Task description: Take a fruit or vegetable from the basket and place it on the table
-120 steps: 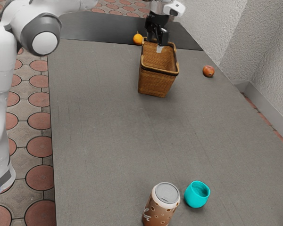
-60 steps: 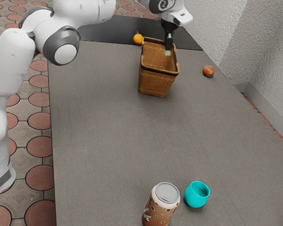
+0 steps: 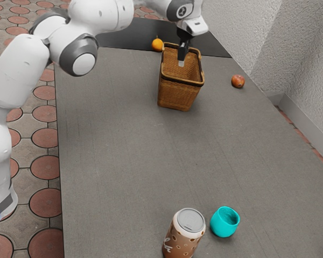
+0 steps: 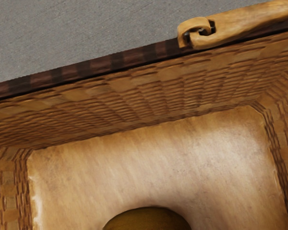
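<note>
The black gripper (image 3: 181, 63) points down inside the mouth of the brown wicker basket (image 3: 177, 93), its tip below the rim level in the picture. Whether it is open or shut cannot be made out. Inside the basket (image 4: 134, 98), the wrist view shows a pale wooden-looking floor and a rounded olive-brown thing (image 4: 148, 220), partly cut off, just under the hand. What kind of fruit or vegetable it is cannot be told.
An orange fruit (image 3: 157, 44) sits beside the basket's far end. A reddish fruit (image 3: 237, 81) lies on the table (image 3: 124, 150) toward the exterior view's right. A patterned drink can (image 3: 184, 236) and a turquoise cup (image 3: 225, 222) stand near the front. A wall rises behind the reddish fruit.
My hand has turned and come from the basket's far end to over its middle, swinging toward the exterior view's right and then back left. The basket and fruits outside it have stayed put.
</note>
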